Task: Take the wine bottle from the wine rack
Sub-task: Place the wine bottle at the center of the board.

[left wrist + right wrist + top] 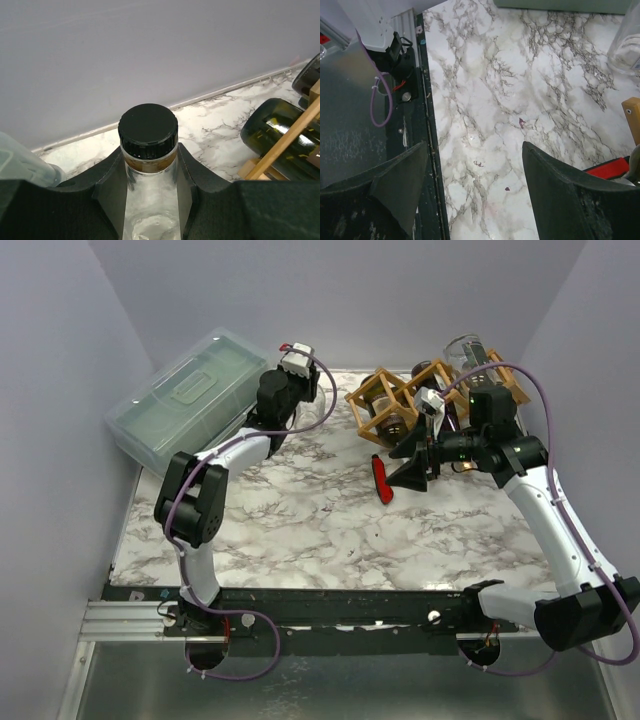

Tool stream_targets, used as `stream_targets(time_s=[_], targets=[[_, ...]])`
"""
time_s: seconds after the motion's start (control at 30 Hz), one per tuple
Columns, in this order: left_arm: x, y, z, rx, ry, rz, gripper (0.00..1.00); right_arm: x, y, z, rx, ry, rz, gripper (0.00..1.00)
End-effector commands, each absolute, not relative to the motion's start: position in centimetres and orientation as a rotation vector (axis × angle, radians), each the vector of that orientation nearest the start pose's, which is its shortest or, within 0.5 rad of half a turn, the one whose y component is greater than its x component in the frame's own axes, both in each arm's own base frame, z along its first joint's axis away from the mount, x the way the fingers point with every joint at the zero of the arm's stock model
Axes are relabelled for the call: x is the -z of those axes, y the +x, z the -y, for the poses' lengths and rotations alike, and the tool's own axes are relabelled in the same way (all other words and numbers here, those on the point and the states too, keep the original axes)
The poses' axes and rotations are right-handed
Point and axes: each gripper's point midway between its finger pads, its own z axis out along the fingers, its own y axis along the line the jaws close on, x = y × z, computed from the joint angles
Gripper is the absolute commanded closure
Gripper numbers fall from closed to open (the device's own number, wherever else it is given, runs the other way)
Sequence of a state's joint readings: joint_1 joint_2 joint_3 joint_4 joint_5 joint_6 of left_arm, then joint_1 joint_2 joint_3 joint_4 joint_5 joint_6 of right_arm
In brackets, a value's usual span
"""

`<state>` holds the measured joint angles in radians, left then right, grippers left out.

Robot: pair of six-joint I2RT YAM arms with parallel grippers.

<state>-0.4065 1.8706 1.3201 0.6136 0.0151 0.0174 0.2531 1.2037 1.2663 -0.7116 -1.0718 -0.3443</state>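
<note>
Just left of the light-brown wooden lattice wine rack [383,400], clear of its cells and near the back wall, the clear glass wine bottle with a black screw cap [150,200] has its neck pinched between the black padded fingers [107,187] of the left gripper [150,157]. Dark green bottles [275,130] lie in the rack. Before the rack, the right gripper [475,175] hangs over the white marbled table [300,520] with fingers spread around nothing, beside a small red object [381,481].

Left arm [195,500] reaches toward back middle; left gripper [150,170] clamped on bottle [148,127] neck. Right arm [545,510] bent inward; right gripper [475,147] fingers spread wide.
</note>
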Motion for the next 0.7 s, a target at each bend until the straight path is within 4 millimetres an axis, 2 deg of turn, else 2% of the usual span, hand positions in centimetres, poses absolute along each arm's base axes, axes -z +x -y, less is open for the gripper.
stream_targets(time_s=[0.0,0.27,0.67], targets=[[-35.9,55.3,23.5,0.356,0.281,-1.214,1.00,-29.7,22.9,-21.1,-1.148,-1.129,-1.702,0.20],[-34.7,57.9,23.0,0.336,0.262,-1.234,1.00,-29.3,23.2,-21.1,-1.152,-1.126,-1.717,0.20],[-32.8,59.5,22.4,0.288,0.275,-1.275,1.00,-28.8,23.7,-20.8,-1.156,-1.108,-1.736,0.20]])
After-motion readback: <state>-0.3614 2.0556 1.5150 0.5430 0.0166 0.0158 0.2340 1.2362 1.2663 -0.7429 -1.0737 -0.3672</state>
